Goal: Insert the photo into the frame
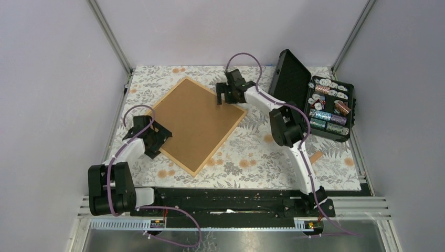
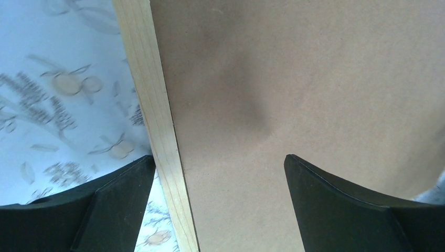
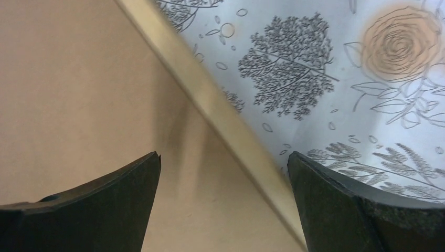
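Left wrist: thin pale-wood frame [image 2: 155,110]

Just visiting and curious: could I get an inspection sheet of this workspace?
Surface: floral cloth, flat.
Job's things: frame lies flat, brown backing board filling it; photo not seen.
Clutter: open black case of glittery rolls, far right; tan scrap by right arm.
Grippers: left fingers and right fingers open, each straddling a frame edge.
Cables: purple cables loop over both arms.
Surroundings: lilac walls, metal posts.
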You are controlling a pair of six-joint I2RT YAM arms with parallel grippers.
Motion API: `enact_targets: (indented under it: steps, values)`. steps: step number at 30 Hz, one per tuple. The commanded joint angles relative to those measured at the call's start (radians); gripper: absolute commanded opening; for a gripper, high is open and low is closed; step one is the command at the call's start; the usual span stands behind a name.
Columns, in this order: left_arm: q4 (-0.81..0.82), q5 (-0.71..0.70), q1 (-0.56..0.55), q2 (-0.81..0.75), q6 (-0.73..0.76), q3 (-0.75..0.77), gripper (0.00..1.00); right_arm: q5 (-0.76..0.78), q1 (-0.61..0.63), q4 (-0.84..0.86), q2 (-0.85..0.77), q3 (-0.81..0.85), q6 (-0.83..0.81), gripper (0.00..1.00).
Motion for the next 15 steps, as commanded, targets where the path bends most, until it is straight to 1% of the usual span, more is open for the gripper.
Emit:
enact_targets:
  steps: [1, 4, 6, 11, 13, 15]
  values:
    - [0.179, 0.145, 0.015, 0.065, 0.053, -0.023, 0.99, -0.215, 0.007, 0.009, -0.058, -0.123, 0.103, 0.96]
    - [0.225, 0.188, 0.024, 0.105, 0.075, -0.013, 0.98, -0.333, 0.021, 0.078, -0.155, -0.286, 0.18, 0.94]
    - [0.23, 0.209, 0.026, 0.153, 0.095, 0.013, 0.98, -0.359, 0.046, 0.11, -0.227, -0.385, 0.206, 0.93]
    - [0.21, 0.237, 0.036, 0.23, 0.121, 0.074, 0.99, -0.323, 0.115, 0.133, -0.391, -0.57, 0.219, 0.93]
    - [0.209, 0.249, 0.04, 0.242, 0.123, 0.082, 0.98, -0.278, 0.12, 0.116, -0.436, -0.609, 0.22, 0.93]
    - [0.187, 0.249, 0.048, 0.245, 0.133, 0.093, 0.99, -0.19, 0.12, 0.036, -0.453, -0.598, 0.176, 0.94]
